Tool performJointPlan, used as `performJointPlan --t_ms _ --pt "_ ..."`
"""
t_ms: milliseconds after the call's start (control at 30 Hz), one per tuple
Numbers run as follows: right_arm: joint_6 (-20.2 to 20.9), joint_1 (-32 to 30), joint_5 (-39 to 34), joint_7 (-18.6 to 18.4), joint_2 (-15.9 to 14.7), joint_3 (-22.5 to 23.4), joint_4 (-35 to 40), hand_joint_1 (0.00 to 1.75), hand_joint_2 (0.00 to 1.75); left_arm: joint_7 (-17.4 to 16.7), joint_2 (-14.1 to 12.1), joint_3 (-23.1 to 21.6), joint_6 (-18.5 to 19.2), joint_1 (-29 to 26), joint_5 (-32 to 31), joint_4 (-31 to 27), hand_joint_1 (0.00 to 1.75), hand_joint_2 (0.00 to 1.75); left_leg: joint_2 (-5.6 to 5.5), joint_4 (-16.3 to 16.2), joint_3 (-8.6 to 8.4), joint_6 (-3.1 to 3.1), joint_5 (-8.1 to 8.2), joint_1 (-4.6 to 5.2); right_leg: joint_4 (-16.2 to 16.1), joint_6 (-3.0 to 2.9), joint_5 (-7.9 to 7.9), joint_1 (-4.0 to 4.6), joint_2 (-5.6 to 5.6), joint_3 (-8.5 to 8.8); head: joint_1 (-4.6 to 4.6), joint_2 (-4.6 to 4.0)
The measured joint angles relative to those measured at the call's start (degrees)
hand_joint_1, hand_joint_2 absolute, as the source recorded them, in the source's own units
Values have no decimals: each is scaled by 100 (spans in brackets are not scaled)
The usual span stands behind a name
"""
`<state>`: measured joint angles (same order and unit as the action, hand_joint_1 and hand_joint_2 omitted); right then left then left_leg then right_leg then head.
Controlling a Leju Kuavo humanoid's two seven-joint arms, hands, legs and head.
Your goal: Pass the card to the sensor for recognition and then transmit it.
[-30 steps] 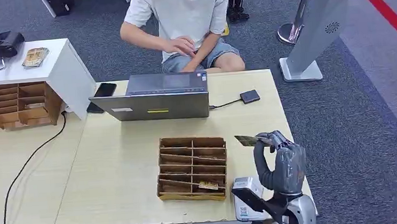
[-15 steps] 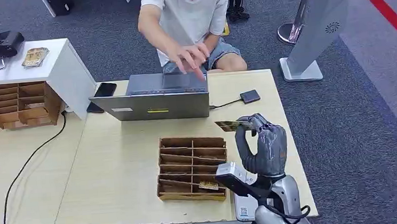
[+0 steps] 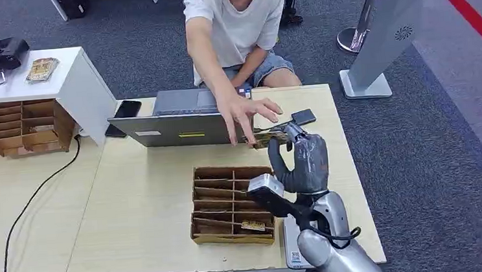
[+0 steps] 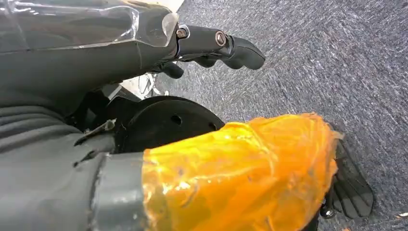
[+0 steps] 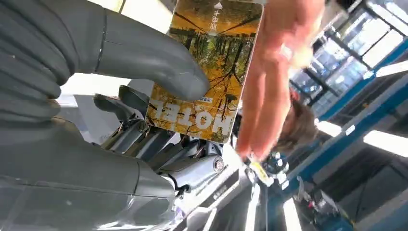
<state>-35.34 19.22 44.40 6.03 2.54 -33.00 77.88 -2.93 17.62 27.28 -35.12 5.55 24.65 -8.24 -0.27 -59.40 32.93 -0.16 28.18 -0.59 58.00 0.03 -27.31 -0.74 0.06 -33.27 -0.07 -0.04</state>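
Right hand point(image 3: 300, 160) had carried the card point(image 3: 268, 138) farther from the near right table edge, past the compartment tray point(image 3: 233, 203). A person's hand point(image 3: 244, 113) had reached over the laptop point(image 3: 186, 128) to meet it. Handover looked imminent. Card still pinched under thumb: autumn-tree print, "HOTEL" lettering. Left hand point(image 4: 219, 45) hung over the floor, grip unclear.

Even bright overhead light, soft shadows on the desk point(image 3: 133, 203), person's hand point(image 5: 274, 82) motion-blurred, ceiling strip lights point(image 5: 385, 139) glaring at 3 o'clock
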Motion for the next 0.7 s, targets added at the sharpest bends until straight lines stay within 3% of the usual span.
performJointPlan --t_ms 200,233,267,300,700 --pt "125 184 -173 -2 68 -142 -223 175 175 -9 -2 -9 2 -15 -17 -13 0 0 -2 0 0 0 0 0 0 0 0 0 -2 0 2 0" --pt "135 206 -182 -2 85 -157 -256 141 175 -11 -2 -9 0 -16 -17 -13 0 0 -1 0 0 0 0 0 0 0 0 0 -1 0 2 0" --pt "151 226 -190 -2 96 -186 -282 49 175 -9 -2 -9 0 -16 -17 -13 0 0 -1 0 0 0 0 0 0 0 0 0 0 0 2 0" --pt "155 240 -197 -2 101 -208 -302 3 175 -11 -2 -9 0 -16 -17 -13 0 0 -1 0 0 0 0 0 0 0 0 0 0 0 2 0" --pt "175 298 -225 -2 190 -334 -494 0 175 -11 -2 -11 2 -16 9 -15 0 0 -1 0 0 0 0 0 0 0 0 0 -1 0 2 0"
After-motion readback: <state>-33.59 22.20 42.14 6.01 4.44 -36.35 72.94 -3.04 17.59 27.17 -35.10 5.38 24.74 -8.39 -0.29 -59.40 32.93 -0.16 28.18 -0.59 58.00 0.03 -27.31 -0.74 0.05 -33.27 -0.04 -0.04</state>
